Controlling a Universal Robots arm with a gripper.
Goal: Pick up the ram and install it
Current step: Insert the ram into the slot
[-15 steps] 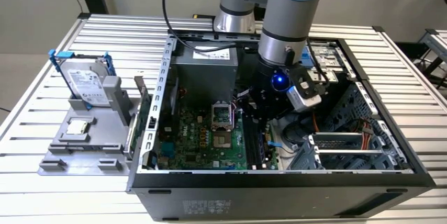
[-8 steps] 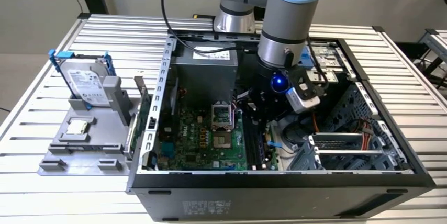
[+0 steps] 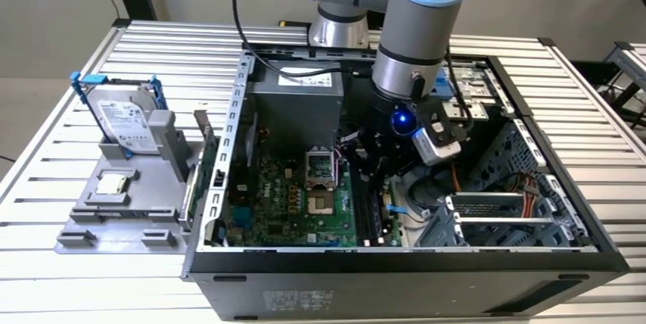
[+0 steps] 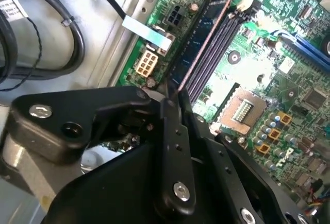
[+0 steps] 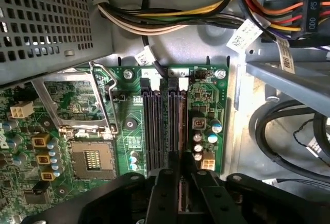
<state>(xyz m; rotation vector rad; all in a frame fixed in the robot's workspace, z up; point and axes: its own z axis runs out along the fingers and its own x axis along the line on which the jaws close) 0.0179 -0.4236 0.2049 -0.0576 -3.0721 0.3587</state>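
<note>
The ram point(image 4: 198, 44) is a long dark stick with a coppery edge. It stands on edge along the outermost memory slot of the green motherboard point(image 3: 293, 203), inside the open computer case point(image 3: 404, 267). In the first wrist view the ram point(image 5: 181, 121) is seen edge-on, running between two white slot latches. My gripper point(image 5: 181, 172) is shut on its near end, one black finger on each side. In the exterior view my gripper point(image 3: 389, 169) reaches down into the case over the ram point(image 3: 364, 214).
Empty dark memory slots point(image 5: 154, 126) lie beside the ram, then the open processor socket point(image 5: 93, 159). Cable bundles point(image 5: 170, 18) and the power supply point(image 3: 298, 101) crowd the case's far end. Outside, a grey fixture holds a blue-framed hard drive point(image 3: 121, 116) and a processor chip point(image 3: 111, 184).
</note>
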